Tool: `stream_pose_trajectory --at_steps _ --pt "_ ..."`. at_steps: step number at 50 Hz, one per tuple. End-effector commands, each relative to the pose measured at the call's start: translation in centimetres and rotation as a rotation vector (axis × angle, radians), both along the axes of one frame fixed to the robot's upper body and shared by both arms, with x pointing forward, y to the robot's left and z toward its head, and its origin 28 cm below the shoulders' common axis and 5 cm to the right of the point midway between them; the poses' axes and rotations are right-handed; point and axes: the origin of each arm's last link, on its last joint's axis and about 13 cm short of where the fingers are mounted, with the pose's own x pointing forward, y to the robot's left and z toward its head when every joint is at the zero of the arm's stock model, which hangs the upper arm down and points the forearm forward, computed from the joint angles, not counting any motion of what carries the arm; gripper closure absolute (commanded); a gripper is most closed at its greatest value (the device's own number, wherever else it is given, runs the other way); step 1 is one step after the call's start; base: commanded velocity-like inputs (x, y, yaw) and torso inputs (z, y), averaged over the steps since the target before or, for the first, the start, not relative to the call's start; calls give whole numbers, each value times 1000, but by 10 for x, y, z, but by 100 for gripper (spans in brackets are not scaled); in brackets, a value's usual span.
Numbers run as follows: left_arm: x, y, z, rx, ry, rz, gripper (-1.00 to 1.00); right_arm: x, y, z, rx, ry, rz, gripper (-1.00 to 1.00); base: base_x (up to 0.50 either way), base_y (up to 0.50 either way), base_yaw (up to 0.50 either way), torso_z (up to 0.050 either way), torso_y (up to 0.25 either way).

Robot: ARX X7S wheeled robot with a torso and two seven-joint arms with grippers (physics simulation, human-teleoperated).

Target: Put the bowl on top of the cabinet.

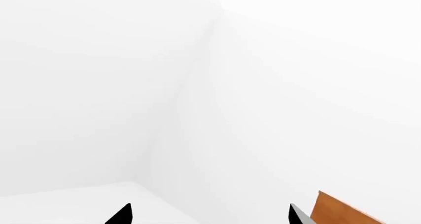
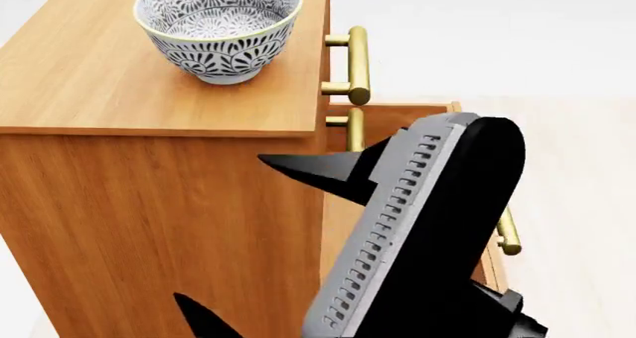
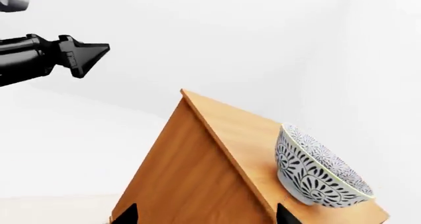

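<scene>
Your bowl (image 2: 220, 27) already sits upright on top of the cabinet (image 2: 149, 204), back from the front edge and near the side with the brass handles (image 2: 356, 64). Both hands look released and empty: the right hand (image 3: 204, 215) shows spread fingertips with nothing between, and so does the left hand (image 1: 209, 215). If you reposition the bowl, judge it as rigid glazed ceramic, slick and chippable; pinch the rim wall rather than the curved belly. No brand, label or lettering is legible anywhere.
</scene>
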Motion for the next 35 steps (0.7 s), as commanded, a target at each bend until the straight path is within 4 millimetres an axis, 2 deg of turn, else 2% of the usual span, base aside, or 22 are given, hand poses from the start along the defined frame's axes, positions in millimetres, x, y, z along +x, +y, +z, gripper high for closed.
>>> stream_pose_trajectory --at_steps 1,15,35 --pt "1 1 -1 -1 2 -1 -100 -29 1 -45 123 123 -48 -100 0 0 0 0 0" --pt "1 0 -1 1 2 -4 -100 -34 -7 -65 185 175 -130 -100 0 0 0 0 0" --pt "0 0 -1 0 5 -5 -100 -41 -38 -61 352 148 -328 -100 0 0 0 0 0"
